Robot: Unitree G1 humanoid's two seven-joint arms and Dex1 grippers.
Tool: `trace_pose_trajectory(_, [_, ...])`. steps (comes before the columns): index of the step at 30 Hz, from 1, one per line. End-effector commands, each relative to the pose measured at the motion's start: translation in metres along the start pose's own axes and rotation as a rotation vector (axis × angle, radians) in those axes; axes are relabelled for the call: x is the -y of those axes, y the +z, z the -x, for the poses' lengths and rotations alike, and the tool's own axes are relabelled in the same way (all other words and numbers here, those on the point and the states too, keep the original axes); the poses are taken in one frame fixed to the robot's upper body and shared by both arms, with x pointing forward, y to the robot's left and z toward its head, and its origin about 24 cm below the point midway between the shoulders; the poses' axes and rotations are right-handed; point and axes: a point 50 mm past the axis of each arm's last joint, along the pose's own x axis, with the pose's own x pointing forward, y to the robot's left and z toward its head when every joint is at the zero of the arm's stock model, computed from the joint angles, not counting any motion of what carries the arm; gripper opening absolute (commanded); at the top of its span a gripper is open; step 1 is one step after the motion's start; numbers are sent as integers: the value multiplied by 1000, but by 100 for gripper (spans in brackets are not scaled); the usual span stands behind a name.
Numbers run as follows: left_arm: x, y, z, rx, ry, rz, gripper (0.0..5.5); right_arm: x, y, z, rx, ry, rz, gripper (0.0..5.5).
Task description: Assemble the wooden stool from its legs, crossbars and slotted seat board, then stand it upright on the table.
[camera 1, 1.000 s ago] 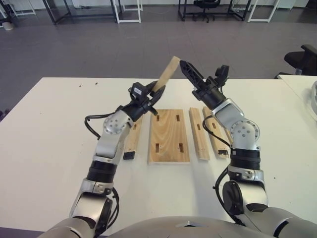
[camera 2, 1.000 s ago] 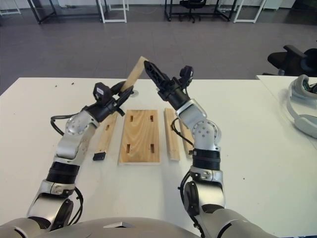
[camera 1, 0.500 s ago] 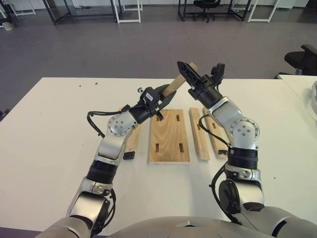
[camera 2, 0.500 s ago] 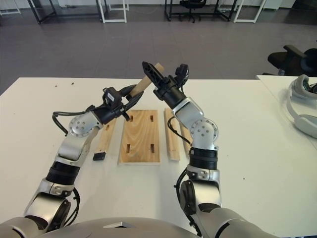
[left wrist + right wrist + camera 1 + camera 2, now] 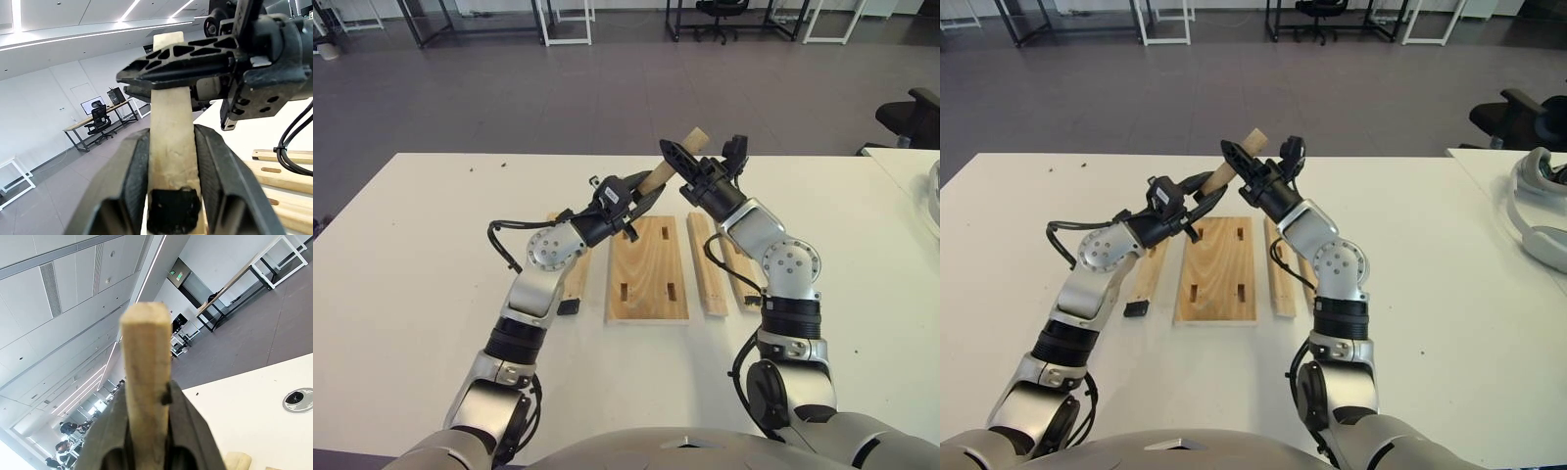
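A light wooden leg point(image 5: 656, 176) hangs tilted above the far end of the slotted seat board point(image 5: 648, 269), which lies flat on the white table point(image 5: 421, 255). My left gripper point(image 5: 636, 186) is shut on the leg's lower end; in the left wrist view the leg point(image 5: 171, 122) rises between its fingers point(image 5: 134, 171). My right gripper point(image 5: 677, 157) is closed around the leg's upper part, just below its tip. In the right wrist view the leg point(image 5: 146, 362) stands tight between the fingers point(image 5: 190, 435).
One wooden piece point(image 5: 576, 279) lies left of the seat board, and two more point(image 5: 707, 264) point(image 5: 741, 269) lie to its right under my right arm. A second table with a white object point(image 5: 1538, 211) stands at the far right. Bare tabletop spreads on both sides.
My left gripper swung the leg rightward over the board's far end. My right gripper came in leftward and closed around the leg's upper part.
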Motion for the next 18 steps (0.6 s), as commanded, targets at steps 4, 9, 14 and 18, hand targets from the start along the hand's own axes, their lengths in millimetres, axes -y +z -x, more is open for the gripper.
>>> trace_pose_trajectory(4, [-7,-16,13,-116,42,-29,220,44,25,35,180,-354,252,41])
trace_pose_trajectory(9, [-17,-22,30,-130,185,54,298,71,5,86,176,-557,360,41])
trace_pose_trajectory(14, [-26,-29,36,-158,332,115,323,85,-14,99,166,-661,347,41])
trace_pose_trajectory(18, [-29,-31,38,-170,365,113,323,85,-17,96,188,-638,330,41])
